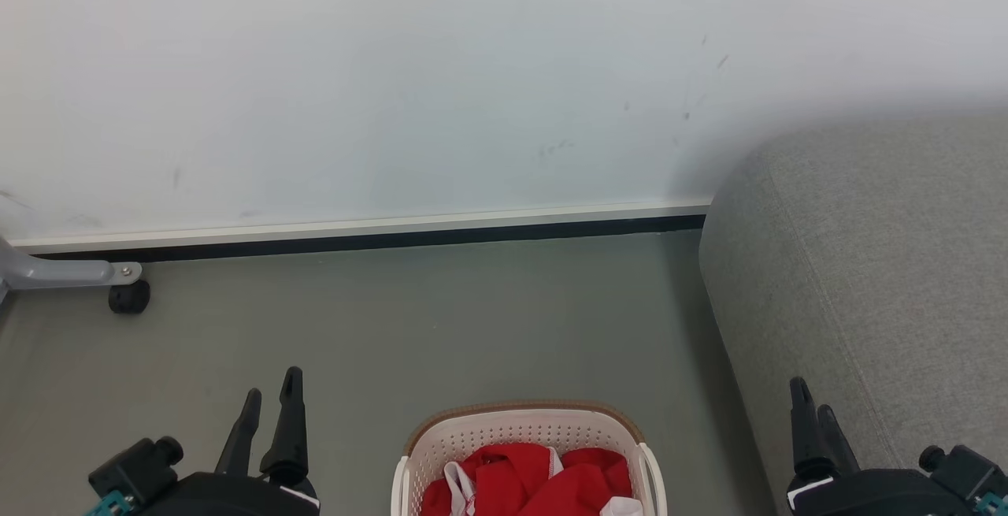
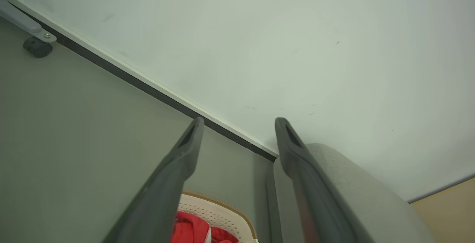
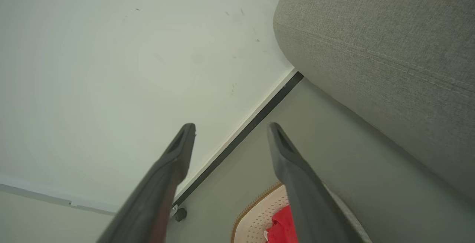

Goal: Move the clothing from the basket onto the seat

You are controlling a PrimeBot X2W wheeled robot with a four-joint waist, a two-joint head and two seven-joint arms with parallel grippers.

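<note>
We find the basket point(image 1: 526, 428) cut by the head view's bottom edge, so its near half is lost. The clothing point(image 1: 543, 480) inside runs off the same edge, and bunched as it is, we cannot tell how many pieces lie there. The seat point(image 1: 882, 264) runs off the right and bottom edges. A grey wheeled leg point(image 1: 75, 272) is cut at the left edge, and we cannot tell what it belongs to. In the wrist views, one finger of the right gripper point(image 3: 232, 125) and one of the left gripper point(image 2: 240, 119) each cover part of the basket and clothing.

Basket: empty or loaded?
Loaded. Red clothing with white trim lies crumpled inside the basket, below its brown rim.
</note>
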